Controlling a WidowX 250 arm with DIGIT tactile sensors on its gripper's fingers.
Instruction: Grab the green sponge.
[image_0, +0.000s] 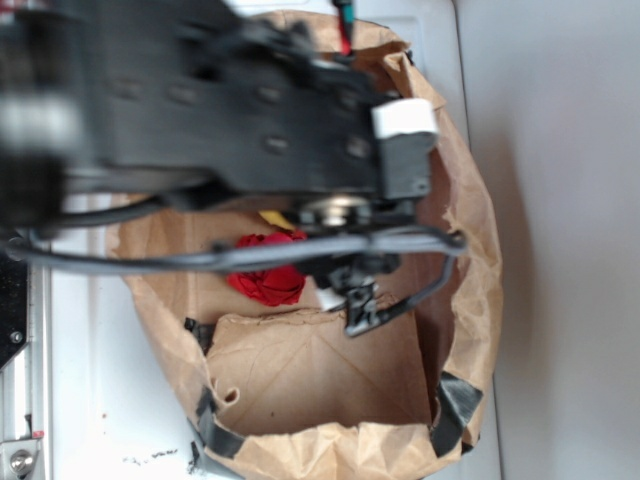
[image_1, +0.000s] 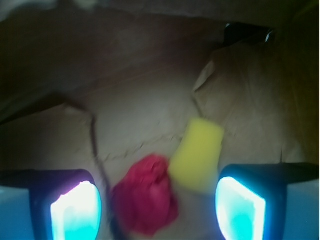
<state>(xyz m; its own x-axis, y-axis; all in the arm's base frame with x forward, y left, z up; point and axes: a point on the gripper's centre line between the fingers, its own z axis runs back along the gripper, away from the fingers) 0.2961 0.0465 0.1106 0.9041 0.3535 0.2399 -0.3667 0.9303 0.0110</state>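
Yellow flat foam sponge (image_1: 197, 155) and red crumpled paper ball (image_1: 147, 200) lie in brown paper bag (image_0: 470, 220), touching. Wrist view: sponge right of ball, both between spread gripper (image_1: 157, 210) fingers, sponge nearer right finger.

Green sponge (image_1: 197, 154) — yellow, lying flat.

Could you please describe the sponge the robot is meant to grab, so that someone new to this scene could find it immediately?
Look inside the brown paper bag lying open on the white surface, below the open gripper. On the bag's floor lie two small things side by side. The sponge is the flat, smooth, yellow-looking block, right beside the red crumpled ball, which is round and wrinkled.
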